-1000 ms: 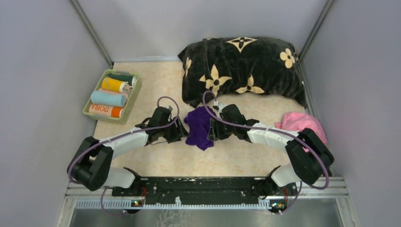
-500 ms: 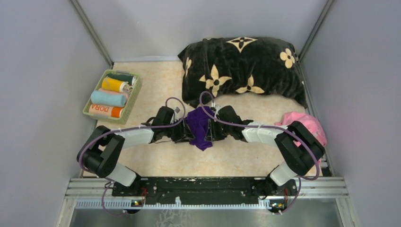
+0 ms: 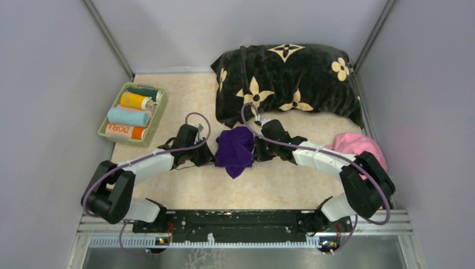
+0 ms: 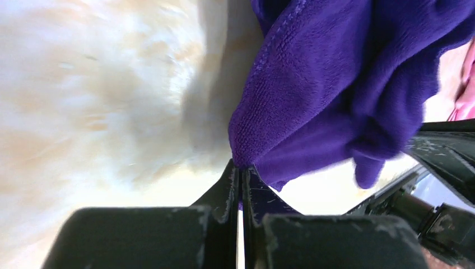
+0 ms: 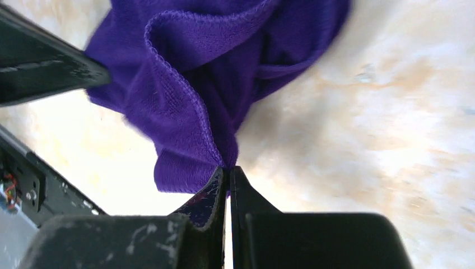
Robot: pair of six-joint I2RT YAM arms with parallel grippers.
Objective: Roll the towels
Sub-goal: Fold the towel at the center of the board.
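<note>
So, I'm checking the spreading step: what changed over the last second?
The left tool and right tool closed on the purple towel between them and began pulling apart. Both are now shut on its edges. The basket, pink towel and cushion are unchanged.

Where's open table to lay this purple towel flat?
Bare table lies between the purple towel and the black base rail, and between the basket and the cushion. The right edge is crowded by the pink towel.

The purple towel (image 4: 347,78) is matt, fuzzy terry cloth; the bench (image 4: 84,84) looks smooth and marbled; the left claw (image 4: 241,171) is scuffed black plastic.
</note>
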